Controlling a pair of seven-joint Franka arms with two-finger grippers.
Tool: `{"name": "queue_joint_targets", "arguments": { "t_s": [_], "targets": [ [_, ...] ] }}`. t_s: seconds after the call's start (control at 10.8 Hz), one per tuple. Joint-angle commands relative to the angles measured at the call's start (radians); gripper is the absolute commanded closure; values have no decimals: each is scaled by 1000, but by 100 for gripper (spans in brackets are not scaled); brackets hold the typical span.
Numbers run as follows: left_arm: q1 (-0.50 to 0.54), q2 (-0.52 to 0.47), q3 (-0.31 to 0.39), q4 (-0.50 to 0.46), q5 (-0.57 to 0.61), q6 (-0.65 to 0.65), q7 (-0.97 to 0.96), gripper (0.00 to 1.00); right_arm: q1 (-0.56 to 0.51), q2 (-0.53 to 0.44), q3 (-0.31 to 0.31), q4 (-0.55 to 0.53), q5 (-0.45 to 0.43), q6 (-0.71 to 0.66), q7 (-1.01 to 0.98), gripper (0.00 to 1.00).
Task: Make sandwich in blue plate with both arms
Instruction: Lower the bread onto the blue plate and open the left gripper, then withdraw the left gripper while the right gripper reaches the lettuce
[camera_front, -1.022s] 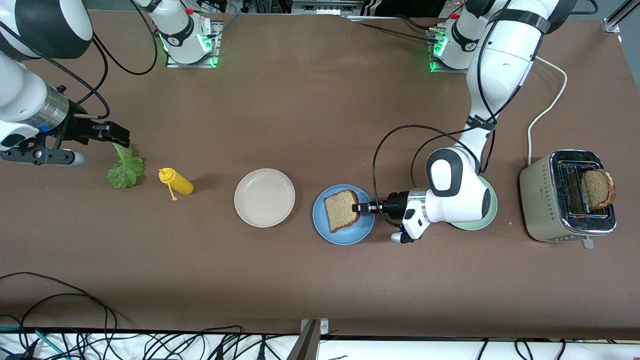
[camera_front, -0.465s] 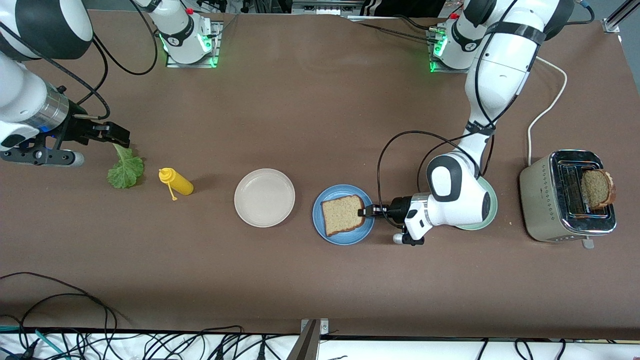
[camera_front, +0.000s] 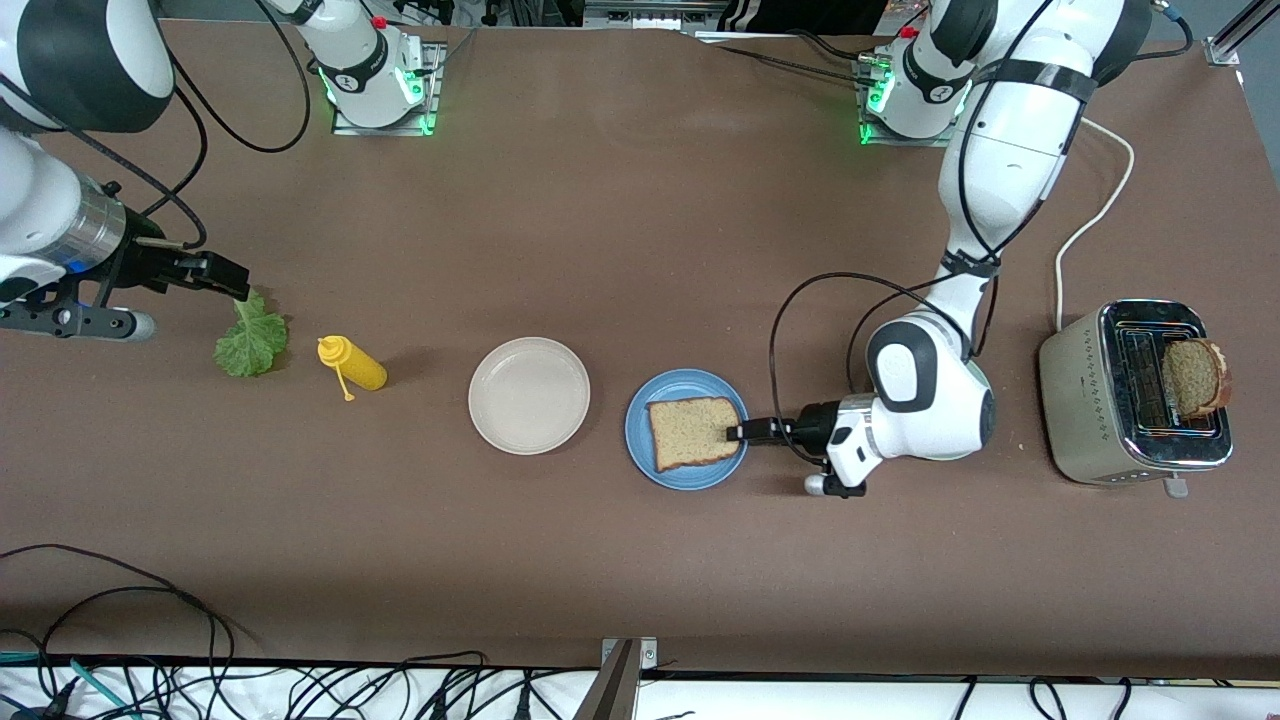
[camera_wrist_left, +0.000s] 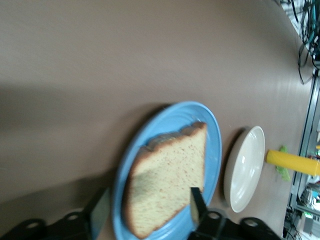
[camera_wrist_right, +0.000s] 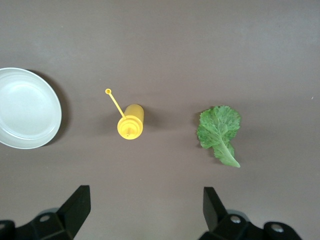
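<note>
The counter fills the frame. At right centre a second slice is kept upright in the toaster. At lower centre a bread slice is laid flat on the blue plate as a base; the left gripper is seen at its edge, fingers released. At upper left the right gripper, fingers spread, is poised over the lettuce leaf, presumably for pickup.

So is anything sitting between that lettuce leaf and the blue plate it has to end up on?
Yes. Along the table from the lettuce leaf toward the blue plate stand a yellow squeeze bottle and then a beige-white plate.
</note>
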Motion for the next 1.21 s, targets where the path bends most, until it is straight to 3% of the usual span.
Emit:
{"name": "queue_joint_targets", "arguments": {
  "t_s": [0.0,0.19,0.37,0.46,0.84,1.12],
  "targets": [
    [32,-18,35,15,-27,-4,55,0,-24,61,-2,-1,-43,12,-5,0],
    [47,-88,84,-17,46,-9,144,0,-28,78,-27,-73,-91,54,-10,0],
    [72,-226,80,-106,355,-12,184,0,-28,104,-90,-155,-91,134,-101,0],
    [77,-284,78,-147,443,-33,180,0,-28,115,-103,-179,-91,160,-132,0],
    [214,-464,80,-168,640,-121,178,0,-30,216,-154,-230,-89,265,-362,0],
    [229,-639,106,-230,845,-180,171,0,-62,231,-165,-332,-89,358,-532,0]
  ]
}}
